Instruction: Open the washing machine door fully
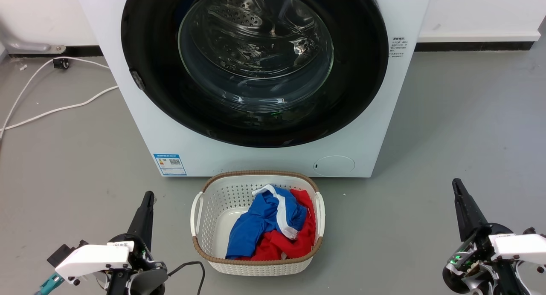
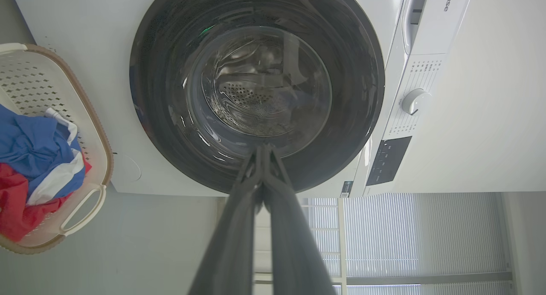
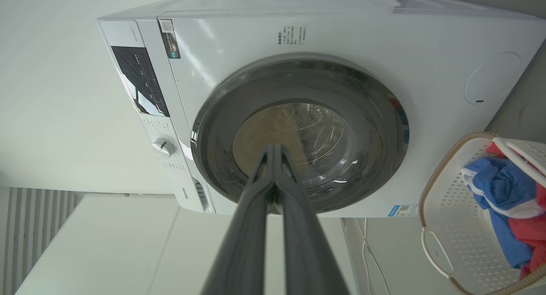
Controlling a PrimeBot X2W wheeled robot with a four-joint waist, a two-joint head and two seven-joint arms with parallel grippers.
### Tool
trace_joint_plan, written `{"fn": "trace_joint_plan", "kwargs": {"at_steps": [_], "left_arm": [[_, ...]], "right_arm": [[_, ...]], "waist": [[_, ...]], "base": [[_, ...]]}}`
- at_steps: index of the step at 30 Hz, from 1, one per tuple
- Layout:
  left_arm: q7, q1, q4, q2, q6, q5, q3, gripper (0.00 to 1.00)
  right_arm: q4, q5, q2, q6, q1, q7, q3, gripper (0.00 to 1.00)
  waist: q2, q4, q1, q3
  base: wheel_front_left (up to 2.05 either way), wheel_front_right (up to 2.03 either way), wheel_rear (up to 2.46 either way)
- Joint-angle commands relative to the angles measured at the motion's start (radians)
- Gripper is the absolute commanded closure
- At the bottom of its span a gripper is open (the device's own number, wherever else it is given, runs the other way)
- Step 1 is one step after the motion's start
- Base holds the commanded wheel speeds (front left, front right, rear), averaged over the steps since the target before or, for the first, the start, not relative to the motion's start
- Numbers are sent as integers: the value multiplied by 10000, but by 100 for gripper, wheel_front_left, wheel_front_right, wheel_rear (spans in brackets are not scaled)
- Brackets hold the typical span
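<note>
Washing machine door point(image 1: 254, 65) sat closed against the washing machine point(image 1: 264, 158), top centre of our head view. Our left gripper point(image 1: 148, 197), lower left, and right gripper point(image 1: 457, 185), lower right, had fingers pressed together.

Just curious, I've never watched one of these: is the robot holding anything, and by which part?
Nothing is held. The left jaws and the right jaws are shut and empty, apart from the washing machine door.

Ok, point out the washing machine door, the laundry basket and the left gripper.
washing machine door point(image 1: 256, 52): head view, centre of the glass window.
laundry basket point(image 1: 222, 197): head view, bare perforated inner wall.
left gripper point(image 1: 148, 197): head view, tips of its shut fingers.
</note>
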Motion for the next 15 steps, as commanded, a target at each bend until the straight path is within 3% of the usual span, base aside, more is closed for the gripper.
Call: {"fn": "trace_joint_plan", "kwargs": {"at_steps": [1,11,12,15], "left_arm": [[34,-82,9,-17,-30,13,31,100],[48,-84,9,-26,-30,28,42,100],[1,1,8,-8,0,4,7,0],[-54,78,101,-27,3,23,-85,0]], "right_arm": [[19,-50,36,4,-104,25,-13,100],[19,-60,48,4,-106,41,-31,100],[8,-21,15,0,2,23,-16,0],[77,-44,25,0,119,-23,27,0]], "waist": [[0,0,0,0],[0,0,0,0],[0,0,0,0],[0,-2,0,0]], "base": [[0,0,0],[0,0,0],[0,0,0],[0,0,0]]}}
